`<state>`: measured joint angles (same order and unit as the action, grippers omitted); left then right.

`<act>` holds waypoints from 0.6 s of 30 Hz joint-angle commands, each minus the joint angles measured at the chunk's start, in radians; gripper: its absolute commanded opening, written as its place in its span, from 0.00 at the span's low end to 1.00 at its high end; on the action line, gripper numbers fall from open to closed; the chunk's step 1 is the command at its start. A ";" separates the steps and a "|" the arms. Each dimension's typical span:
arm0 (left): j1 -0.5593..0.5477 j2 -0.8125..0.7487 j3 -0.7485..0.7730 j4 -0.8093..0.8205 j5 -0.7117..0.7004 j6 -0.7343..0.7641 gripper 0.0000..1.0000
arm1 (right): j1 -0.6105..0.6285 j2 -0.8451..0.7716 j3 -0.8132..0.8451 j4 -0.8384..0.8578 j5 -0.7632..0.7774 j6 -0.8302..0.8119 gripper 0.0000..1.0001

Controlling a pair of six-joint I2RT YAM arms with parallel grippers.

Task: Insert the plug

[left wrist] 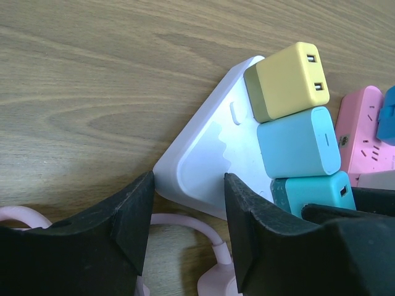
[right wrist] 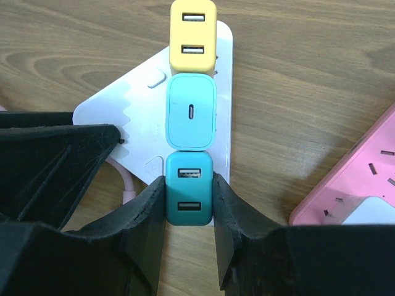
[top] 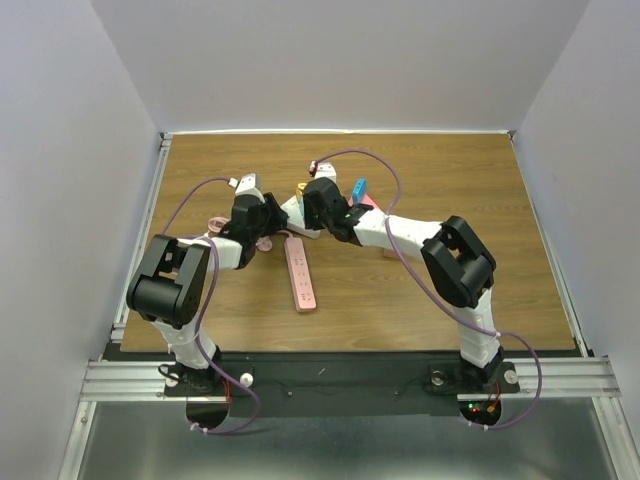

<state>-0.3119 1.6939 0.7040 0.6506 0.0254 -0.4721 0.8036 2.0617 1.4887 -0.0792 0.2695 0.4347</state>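
Three chargers sit in a row on a white power strip [right wrist: 142, 117] near the middle of the wooden counter [left wrist: 92, 74]: a yellow charger [right wrist: 192, 36] at the far end, a light-blue charger [right wrist: 191, 112] touching it, and a teal charger [right wrist: 189, 206] at the near end, tight against the light-blue one. The right gripper [right wrist: 189, 185] is clamped on the teal charger, one finger flat on each side, with both USB ports facing up between them. From the right wrist view the teal charger sits at the strip's edge; how deep it is seated cannot be told.

The left gripper [left wrist: 188, 185] has its jaws partway apart, one on each side of the strip's rounded corner. Whether they press the strip or only flank it cannot be told. A pale pink cable [left wrist: 185, 225] loops on the counter just under that corner, between the left fingers.

Just beside the chargers on the right lies a pink power strip [right wrist: 364, 179], partly under the right arm, with a blue plug [left wrist: 387, 114] standing on it. A longer pink strip [top: 300, 275] lies apart, nearer the arm bases, between the two arms.
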 commanded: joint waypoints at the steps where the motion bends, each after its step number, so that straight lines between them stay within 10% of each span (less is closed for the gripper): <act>1: -0.026 0.016 0.034 -0.048 0.080 0.018 0.57 | 0.014 0.115 -0.050 -0.177 -0.047 -0.016 0.01; 6: -0.026 0.003 0.058 -0.084 0.050 0.030 0.58 | 0.014 0.046 -0.016 -0.192 -0.023 -0.031 0.08; 11: -0.021 0.004 0.088 -0.138 -0.005 0.041 0.61 | 0.012 -0.055 0.004 -0.205 0.003 -0.027 0.69; 18: -0.010 -0.053 0.109 -0.189 -0.086 0.059 0.76 | 0.011 -0.253 -0.014 -0.206 0.043 -0.060 0.99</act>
<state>-0.3195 1.6943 0.7689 0.5228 0.0036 -0.4427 0.8078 1.9820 1.4754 -0.2779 0.2775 0.4068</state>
